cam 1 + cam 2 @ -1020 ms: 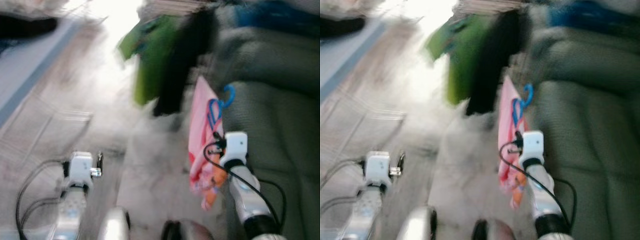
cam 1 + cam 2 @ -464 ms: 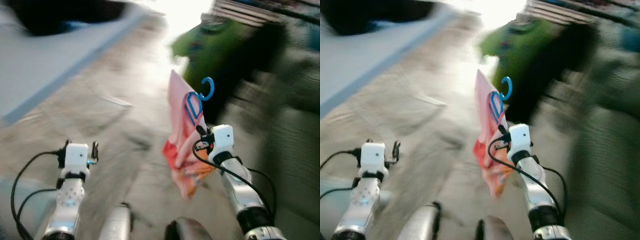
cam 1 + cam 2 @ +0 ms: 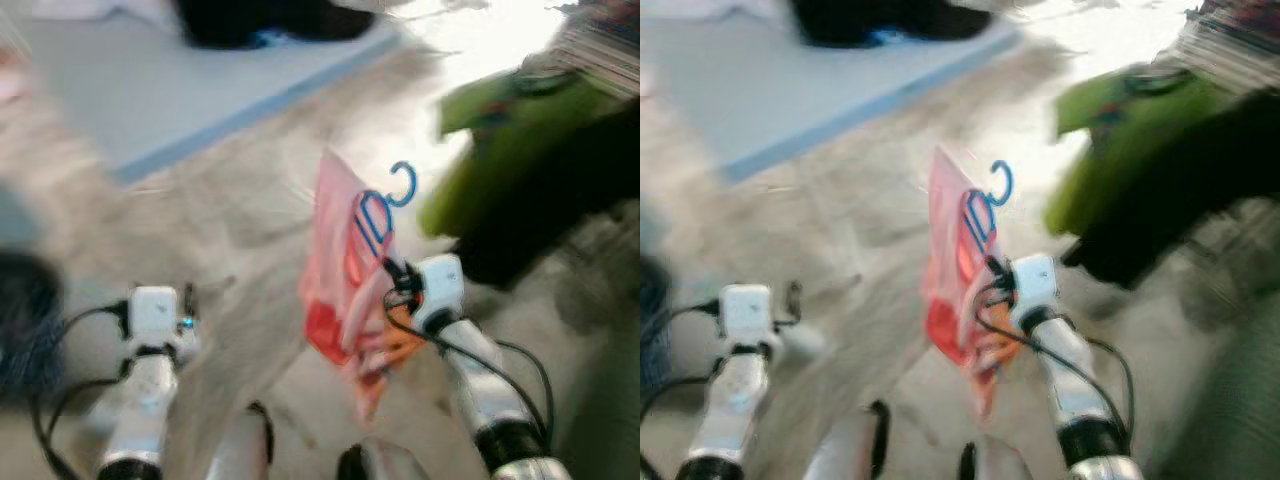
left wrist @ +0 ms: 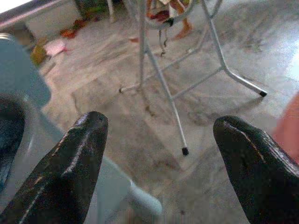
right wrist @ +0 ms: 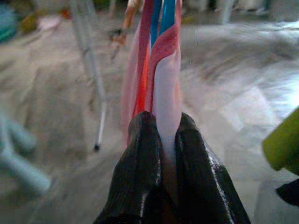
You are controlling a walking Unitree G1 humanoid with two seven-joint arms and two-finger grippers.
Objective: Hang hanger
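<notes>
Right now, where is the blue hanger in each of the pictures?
Left eye view: blue hanger just right of centre, hook up, above the right gripper.
Right eye view: hanger near centre, above the same gripper.
Left wrist view: I can't find it here.
Right wrist view: blue strips at top, inside the pink garment the jaws pinch.
Shared landmark: the pink garment.

We count two pincers: the right pincer [image 5: 161,154], the left pincer [image 4: 161,140]. One blue hanger [image 3: 378,215], carrying one pink garment [image 3: 340,280]. Two more garments hang nearby, one green garment [image 3: 500,140] and one black garment [image 3: 560,200]. One metal stand [image 4: 173,70] on the floor; view blurred.
</notes>
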